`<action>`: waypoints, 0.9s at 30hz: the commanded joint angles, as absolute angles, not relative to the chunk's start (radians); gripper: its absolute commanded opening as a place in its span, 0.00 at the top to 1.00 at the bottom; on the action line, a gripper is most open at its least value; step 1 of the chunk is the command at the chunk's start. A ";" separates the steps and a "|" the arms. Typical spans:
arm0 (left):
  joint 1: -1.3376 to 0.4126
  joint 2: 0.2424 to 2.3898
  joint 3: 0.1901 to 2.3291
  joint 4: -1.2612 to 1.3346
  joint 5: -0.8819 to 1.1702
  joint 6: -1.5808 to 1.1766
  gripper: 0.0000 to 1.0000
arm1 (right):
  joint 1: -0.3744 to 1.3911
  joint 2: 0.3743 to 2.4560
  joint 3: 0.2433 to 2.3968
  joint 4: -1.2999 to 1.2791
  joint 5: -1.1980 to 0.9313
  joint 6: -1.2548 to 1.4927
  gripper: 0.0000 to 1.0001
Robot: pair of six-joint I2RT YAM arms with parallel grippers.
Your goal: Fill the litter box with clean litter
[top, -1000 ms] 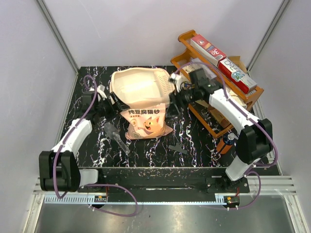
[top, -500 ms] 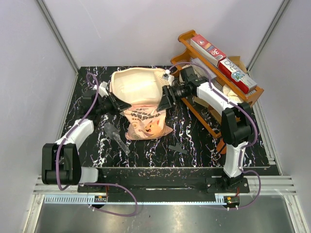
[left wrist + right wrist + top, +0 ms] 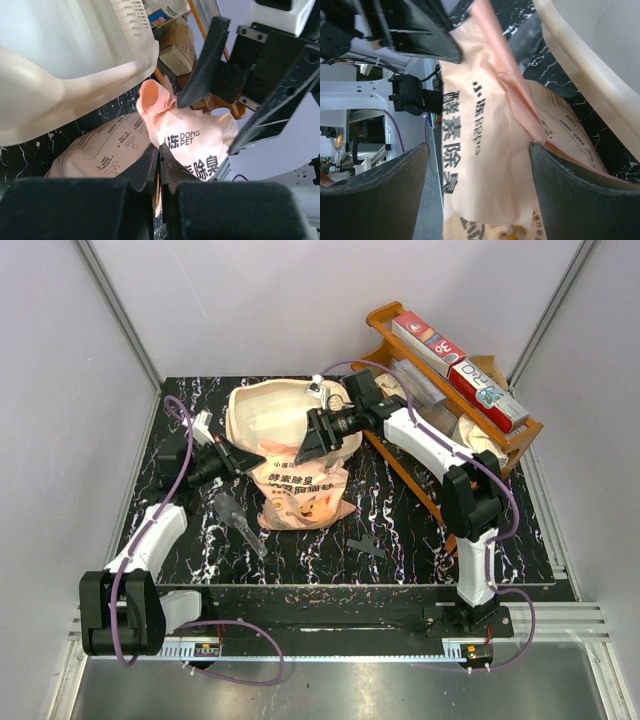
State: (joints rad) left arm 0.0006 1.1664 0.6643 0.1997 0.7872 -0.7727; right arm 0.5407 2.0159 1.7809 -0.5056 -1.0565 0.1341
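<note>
1. Litter box: the large cream-beige plastic tray with rounded corners and a slotted grille end [image 3: 268, 415] lies at 12 o'clock on the black, white-veined table [image 3: 400, 510]. Its long axis runs from 9 to 3 o'clock, with the grille end toward 3. No pale tan granules of clean litter show in it; the litter is presumably inside the bag.
2. The pink-orange printed plastic bag with a cartoon cat [image 3: 300, 495] stands at 6 o'clock of the tray, against its near wall. Its crumpled top points toward 12 and its base toward 6.
3. The coming move turns on this: the tray lies toward 12 o'clock from both pincers, just past the bag's top. To pour, the top would have to rise above the near wall and tip that way. The right arm is the nearer, already over that wall.
4. The left gripper [image 3: 243, 456] sits at 9 o'clock of the bag's upper part, its jaws pressed together on a thin fold of the bag's edge. Its arm stretches low from 7 o'clock, with the wrist aimed toward 3.
5. The right gripper [image 3: 306, 440] hangs at the bag's top, its fingers [image 3: 380, 195] spread wide on either side of the film and gripping nothing. Its arm arcs in from 5 o'clock past the brown wooden rack [image 3: 378, 318], with the wrist aimed toward 8.
6. Closing the right jaws on the top looks like the next need.
</note>
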 commanded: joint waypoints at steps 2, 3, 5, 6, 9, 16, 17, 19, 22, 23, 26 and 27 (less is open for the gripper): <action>-0.002 1.112 0.670 0.276 0.857 -0.769 0.96 | 0.581 2.054 1.848 -0.476 -0.921 0.158 0.20; -0.002 1.108 0.673 0.267 0.865 -0.762 0.97 | 0.583 2.056 1.855 -0.476 -0.913 0.153 0.24; -0.002 1.095 0.676 0.249 0.865 -0.733 1.00 | 0.583 2.063 1.879 -0.486 -0.867 0.141 0.27; -0.002 1.089 0.678 0.244 0.864 -0.727 1.00 | 0.583 2.060 1.885 -0.495 -0.848 0.141 0.26; -0.002 1.072 0.683 0.215 0.864 -0.696 1.00 | 0.581 2.037 1.894 -0.517 -0.789 0.098 0.18; -0.002 1.071 0.699 0.143 0.836 -0.644 1.00 | 0.583 1.908 1.870 -0.505 -0.727 -0.056 0.21; -0.002 1.071 0.699 0.143 0.836 -0.644 1.00 | 0.583 1.887 1.861 -0.493 -0.726 -0.073 0.21; -0.002 1.069 0.698 0.143 0.836 -0.641 1.00 | 0.583 1.878 1.839 -0.466 -0.736 -0.125 0.20; -0.002 1.065 0.695 0.149 0.844 -0.640 1.00 | 0.587 1.893 1.844 -0.465 -0.765 -0.173 0.16; -0.002 1.062 0.695 0.150 0.848 -0.641 1.00 | 0.589 1.914 1.851 -0.466 -0.808 -0.182 0.16; -0.002 1.058 0.693 0.166 0.861 -0.647 1.00 | 0.600 1.966 1.884 -0.500 -0.860 -0.221 0.14; -0.002 1.057 0.690 0.173 0.867 -0.647 1.00 | 0.603 1.979 1.890 -0.512 -0.859 -0.236 0.14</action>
